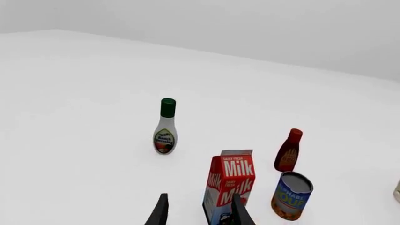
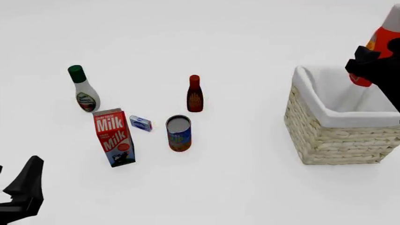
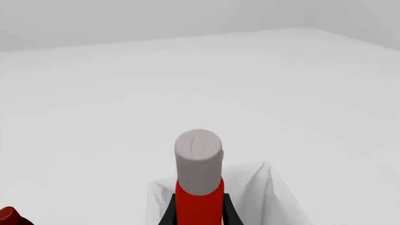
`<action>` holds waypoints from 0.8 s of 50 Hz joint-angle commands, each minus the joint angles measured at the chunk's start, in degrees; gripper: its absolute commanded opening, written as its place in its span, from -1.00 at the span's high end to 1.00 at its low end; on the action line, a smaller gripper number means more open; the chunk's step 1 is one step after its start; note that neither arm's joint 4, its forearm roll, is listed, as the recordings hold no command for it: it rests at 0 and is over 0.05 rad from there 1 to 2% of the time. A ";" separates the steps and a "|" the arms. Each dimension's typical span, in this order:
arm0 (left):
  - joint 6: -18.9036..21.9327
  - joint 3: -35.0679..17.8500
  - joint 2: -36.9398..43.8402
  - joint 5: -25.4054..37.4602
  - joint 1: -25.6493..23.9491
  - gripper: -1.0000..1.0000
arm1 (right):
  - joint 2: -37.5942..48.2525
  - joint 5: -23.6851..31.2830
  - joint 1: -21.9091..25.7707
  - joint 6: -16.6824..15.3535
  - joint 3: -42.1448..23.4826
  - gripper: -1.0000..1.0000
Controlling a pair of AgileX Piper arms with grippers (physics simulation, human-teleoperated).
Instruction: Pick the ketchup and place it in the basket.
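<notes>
Left wrist view first: the left gripper (image 1: pixel 198 213) sits low over the white table (image 1: pixel 75 93), its two dark fingers spread apart with nothing between them. Ahead of it stands the red milk carton (image 1: pixel 229 187), with a blue-labelled soup can (image 1: pixel 291 195) just beside it, a small dark red-brown bottle (image 1: pixel 288 151) behind the can, and a white dressing bottle with a green cap (image 1: pixel 165 126) standing apart from the group.

Over to the front view: the left gripper (image 2: pixel 22 194) hangs at the near left corner, well short of the milk carton (image 2: pixel 114 137). A small blue box (image 2: pixel 140 123) lies between the carton and the soup can (image 2: pixel 179 133). On the right, the right gripper (image 2: pixel 366 65) is raised over the far side of the wicker basket (image 2: pixel 325 136), clamped on the ketchup (image 2: pixel 382 42). The bottle is held up in the air, tilted, its pale cap towards the upper right edge, its red body above the white lining.

Right wrist view now: the ketchup (image 3: pixel 198 199) fills the centre, grey-white cap pointing away from the camera, the right gripper (image 3: pixel 198 213) pinching its red body from both sides. Below it shows the basket's white cloth lining (image 3: pixel 269 197).
</notes>
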 commanded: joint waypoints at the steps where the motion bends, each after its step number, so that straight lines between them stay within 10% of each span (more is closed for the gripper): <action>1: 0.31 0.32 1.08 -1.17 0.14 -1.00 | 2.29 -1.72 -1.43 0.76 -0.19 1.00; 40: -0.77 0.84 6.49 -6.17 0.95 -1.00 | 11.10 -4.22 -4.74 -0.39 -1.32 1.00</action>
